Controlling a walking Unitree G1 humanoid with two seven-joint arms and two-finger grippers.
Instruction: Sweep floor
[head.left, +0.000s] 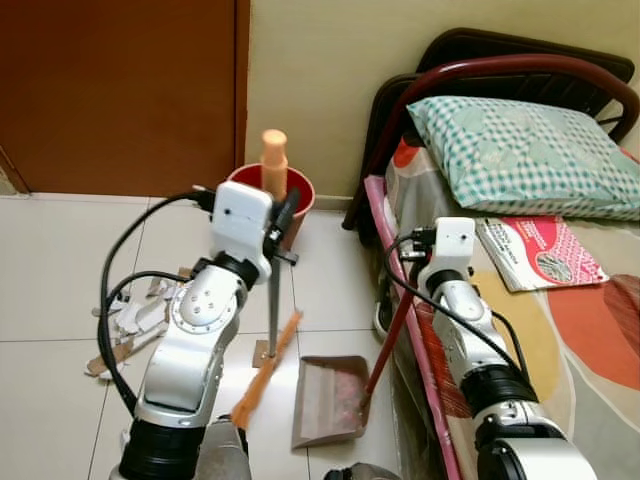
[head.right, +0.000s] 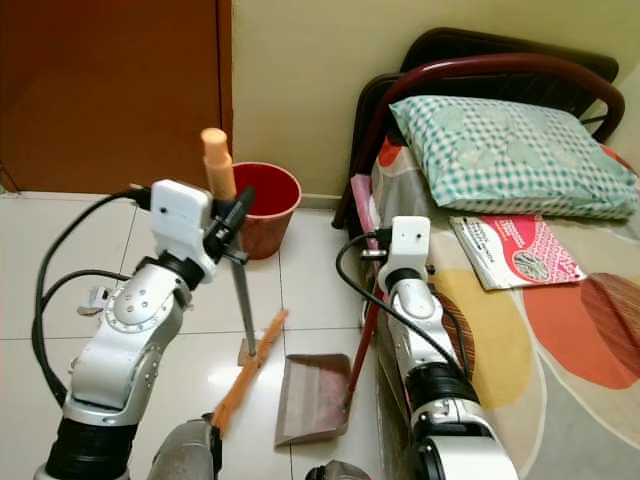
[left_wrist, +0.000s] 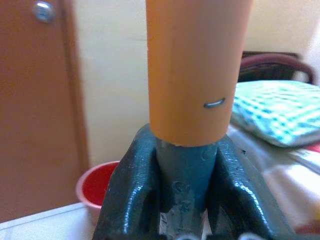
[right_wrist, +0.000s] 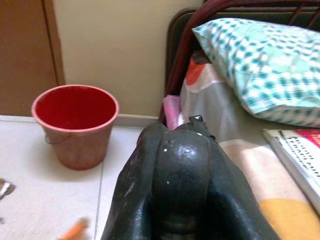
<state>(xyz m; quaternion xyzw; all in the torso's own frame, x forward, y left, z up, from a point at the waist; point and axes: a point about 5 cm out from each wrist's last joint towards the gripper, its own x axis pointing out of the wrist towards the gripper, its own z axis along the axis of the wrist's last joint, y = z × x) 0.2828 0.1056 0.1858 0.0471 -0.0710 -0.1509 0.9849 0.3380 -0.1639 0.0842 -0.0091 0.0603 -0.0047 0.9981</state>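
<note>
Broom (head.left: 272, 300) and dustpan (head.left: 330, 400), one in each hand.
I am gripping the light, stiff broom high under its orange cap with my left hand (head.left: 281, 215); my right hand (right_wrist: 175, 165) is clenching the dustpan's thin red handle, which could twist.

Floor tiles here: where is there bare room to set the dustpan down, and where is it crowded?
Bare patches: the white tiles before the brown door, and the strip between the red plastic bucket and the brown dustpan. Crowded: the torn paper scraps left of the orange-handled broom, and the bedside.
</note>
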